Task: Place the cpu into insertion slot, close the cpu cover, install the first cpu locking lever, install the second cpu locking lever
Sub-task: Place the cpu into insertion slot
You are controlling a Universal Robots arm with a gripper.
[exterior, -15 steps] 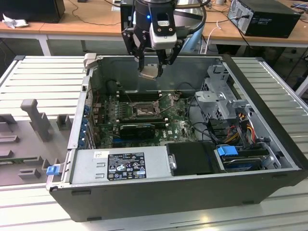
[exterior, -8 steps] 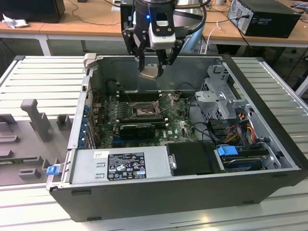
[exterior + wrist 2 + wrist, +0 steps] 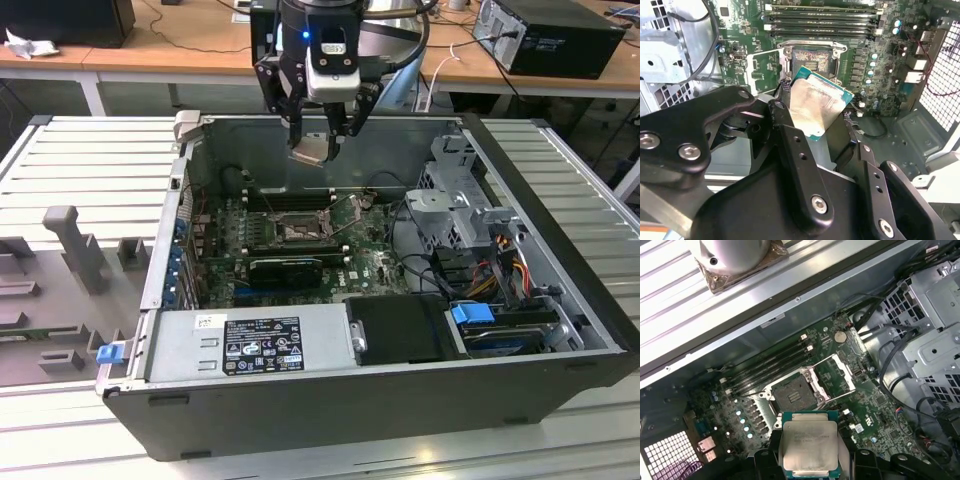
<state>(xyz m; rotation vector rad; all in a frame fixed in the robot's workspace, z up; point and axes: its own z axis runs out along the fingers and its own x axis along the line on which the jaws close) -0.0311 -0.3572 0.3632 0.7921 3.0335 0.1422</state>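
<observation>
My gripper hangs above the open computer case, shut on the cpu, a flat square chip with a silvery top and a green edge. In both wrist views the cpu sits clamped by its edges between the black fingers, tilted in the second wrist view. The insertion slot lies bare and dark on the green motherboard, below and just ahead of the chip. The cpu cover stands flipped open beside the slot.
Long black memory sticks run along one side of the slot. A power supply, a metal drive cage and loose cables crowd the case. A grey fixture stands on the exterior view's left.
</observation>
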